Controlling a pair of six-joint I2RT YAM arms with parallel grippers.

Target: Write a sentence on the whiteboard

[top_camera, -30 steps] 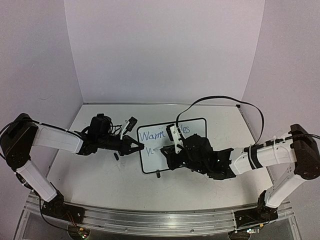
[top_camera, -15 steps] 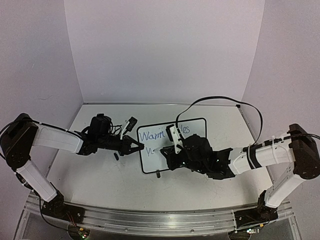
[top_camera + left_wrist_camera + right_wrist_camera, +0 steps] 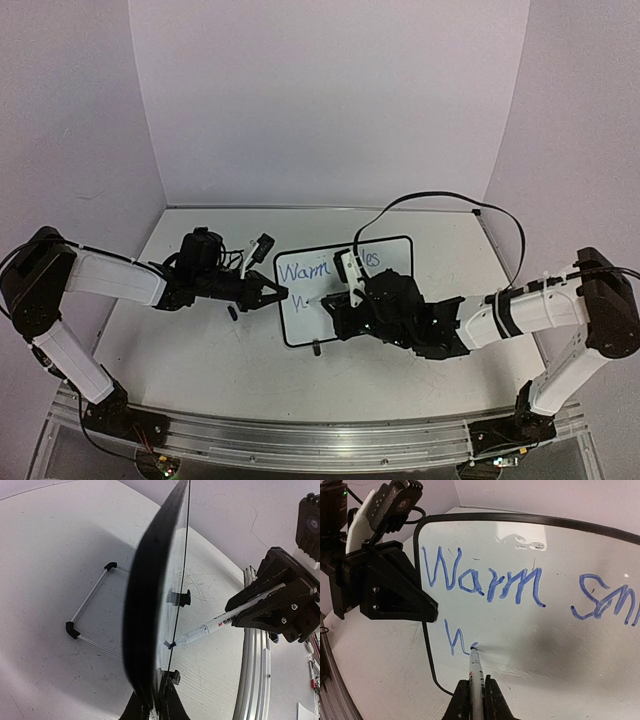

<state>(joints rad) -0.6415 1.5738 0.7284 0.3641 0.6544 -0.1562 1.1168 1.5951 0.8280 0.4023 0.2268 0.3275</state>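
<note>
The whiteboard stands tilted at mid table, seen edge-on in the left wrist view and face-on in the right wrist view. My left gripper is shut on its left edge. The sentence in blue reads "Warm" and "Smiles", with an "h" and a short stroke on the second line. My right gripper is shut on a white marker, gripper, with the tip touching the board just right of the "h". The marker also shows in the left wrist view.
A wire stand with black corners lies behind the board. A small black foot sits under the board's near edge. A black cable arcs over the right arm. An aluminium rail runs along the table's near edge.
My right gripper has barely moved with the marker on the board. The left arm and the board have not moved.
</note>
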